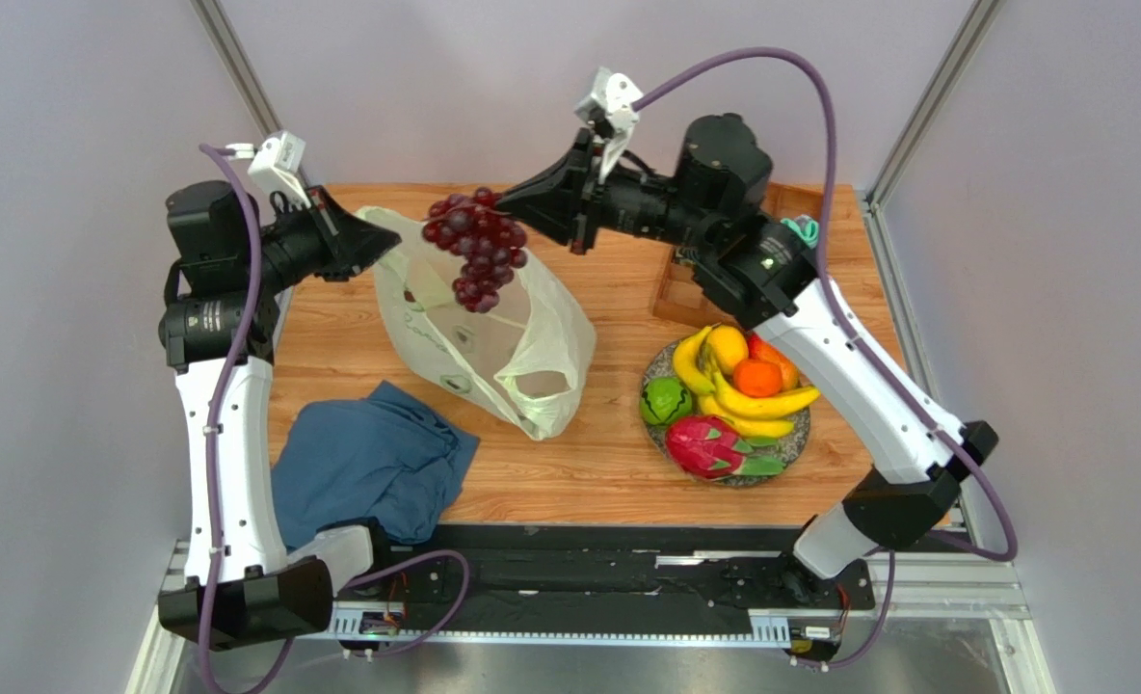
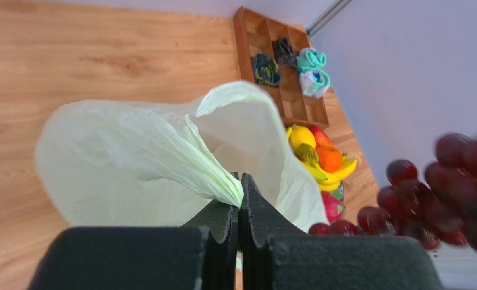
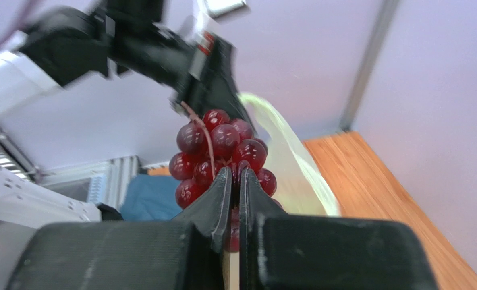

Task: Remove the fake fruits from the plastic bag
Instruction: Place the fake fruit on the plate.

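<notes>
My right gripper is shut on the dark purple grapes and holds the bunch in the air above the plastic bag; the grapes fill the right wrist view just past the fingertips. My left gripper is shut on the bag's upper edge and holds it lifted. The pale yellow-green bag hangs slack down to the table. The grapes show blurred at the right of the left wrist view. The bananas, oranges, lemon, small watermelon and dragon fruit lie on a plate.
A blue cloth lies crumpled at the front left. A wooden divided tray with rolled socks stands at the back right. Grey walls close the back and both sides.
</notes>
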{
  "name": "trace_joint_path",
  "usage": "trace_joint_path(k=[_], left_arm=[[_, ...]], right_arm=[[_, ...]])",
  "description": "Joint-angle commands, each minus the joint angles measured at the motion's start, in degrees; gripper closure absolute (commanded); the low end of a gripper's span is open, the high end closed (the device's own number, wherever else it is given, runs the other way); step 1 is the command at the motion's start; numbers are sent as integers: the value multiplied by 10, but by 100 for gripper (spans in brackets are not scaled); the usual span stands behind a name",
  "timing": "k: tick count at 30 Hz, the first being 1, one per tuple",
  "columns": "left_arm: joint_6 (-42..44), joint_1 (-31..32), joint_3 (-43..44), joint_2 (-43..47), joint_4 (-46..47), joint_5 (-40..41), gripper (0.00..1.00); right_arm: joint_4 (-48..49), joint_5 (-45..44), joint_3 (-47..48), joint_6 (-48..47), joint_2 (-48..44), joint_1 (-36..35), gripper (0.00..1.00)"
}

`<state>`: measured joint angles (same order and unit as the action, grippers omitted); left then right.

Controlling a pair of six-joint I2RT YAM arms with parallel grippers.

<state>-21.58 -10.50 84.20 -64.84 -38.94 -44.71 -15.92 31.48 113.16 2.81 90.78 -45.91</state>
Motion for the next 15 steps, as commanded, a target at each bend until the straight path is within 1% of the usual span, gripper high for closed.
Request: trace_joint_path(k=[1, 2, 3, 4, 5, 7, 8, 11, 15], left_arm=[[2, -3, 19, 13, 43, 19, 100], [0, -3, 15, 14, 46, 20, 100], [-7, -3, 0, 15, 49, 20, 100], [-10, -3, -10, 17, 60, 20, 100], [-9, -2, -23, 24, 66, 11, 100], [-7, -3, -63, 37, 86, 9, 100], [-6, -3, -76, 51, 89, 18, 100], [0, -3, -121, 75, 95, 26, 100], [-2, -3, -142, 96, 97, 28, 100]], right_arm=[[-60, -15, -77, -69, -115, 78, 100], [-75, -19, -97, -83, -132, 92, 100], [-95, -20, -125, -92, -174, 107, 100], [-106, -20, -150, -121, -191, 135, 100], [-119, -30, -196, -137, -208, 146, 100], [-166, -42, -231, -169, -255, 179, 100], [-179, -55, -270, -191, -272, 191, 100], [-226, -79, -315, -222, -320, 239, 100], [-288, -112, -380, -242, -368, 272, 100]])
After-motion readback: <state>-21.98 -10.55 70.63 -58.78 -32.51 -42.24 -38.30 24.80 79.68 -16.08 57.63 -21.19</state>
